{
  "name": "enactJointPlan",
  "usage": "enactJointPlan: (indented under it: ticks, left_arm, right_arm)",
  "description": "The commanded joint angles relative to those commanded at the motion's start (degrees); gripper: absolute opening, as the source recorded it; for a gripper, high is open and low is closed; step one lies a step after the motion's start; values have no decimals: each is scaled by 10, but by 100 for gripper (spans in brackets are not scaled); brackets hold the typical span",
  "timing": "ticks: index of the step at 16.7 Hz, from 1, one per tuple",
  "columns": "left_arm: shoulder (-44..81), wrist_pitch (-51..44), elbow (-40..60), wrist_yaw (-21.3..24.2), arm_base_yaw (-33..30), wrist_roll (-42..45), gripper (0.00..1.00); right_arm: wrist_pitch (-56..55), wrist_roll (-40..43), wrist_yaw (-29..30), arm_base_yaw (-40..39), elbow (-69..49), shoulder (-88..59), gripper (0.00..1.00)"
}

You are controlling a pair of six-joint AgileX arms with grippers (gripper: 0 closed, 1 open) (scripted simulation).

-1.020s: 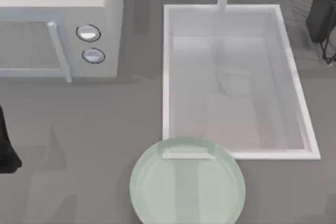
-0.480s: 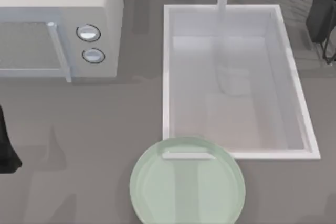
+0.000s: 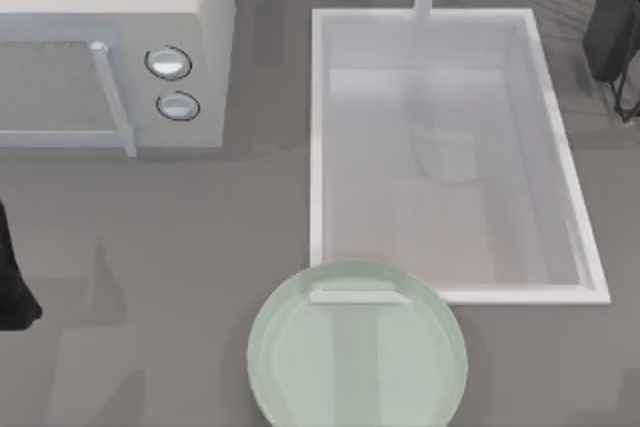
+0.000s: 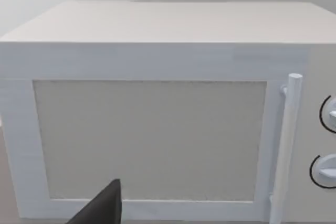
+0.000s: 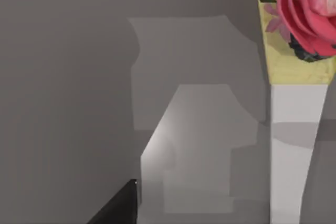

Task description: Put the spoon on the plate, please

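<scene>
Beside the right arm (image 3: 612, 27) at upper right, grip state impossible to tell, the spoon (image 5: 296, 145) lies on the grey desk (image 3: 180, 247), apparently well apart from the plate (image 3: 290, 387); probably light, stiff and slippery, it looks best pinched mid-handle.

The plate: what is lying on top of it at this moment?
Nothing to be seen; the thin white straight bar near its far rim is the sink's rim showing through. The plate's near edge is cut off by the picture, so that part is unseen.
</scene>
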State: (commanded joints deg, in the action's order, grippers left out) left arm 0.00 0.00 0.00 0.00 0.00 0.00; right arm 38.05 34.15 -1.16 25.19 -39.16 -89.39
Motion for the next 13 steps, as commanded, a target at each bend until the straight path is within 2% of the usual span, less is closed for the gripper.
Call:
enactJointPlan:
  ticks: [4, 9, 13]
  left_arm:
    - [0, 0, 0, 0, 0, 0, 100]
    - [0, 0, 0, 0, 0, 0, 100]
    - [0, 0, 0, 0, 0, 0, 100]
  right_arm:
    - [43, 2, 0, 2, -33, 14, 0]
    - [202, 5, 0, 3, -119, 66, 0]
    - [260, 4, 0, 3, -160, 99, 0]
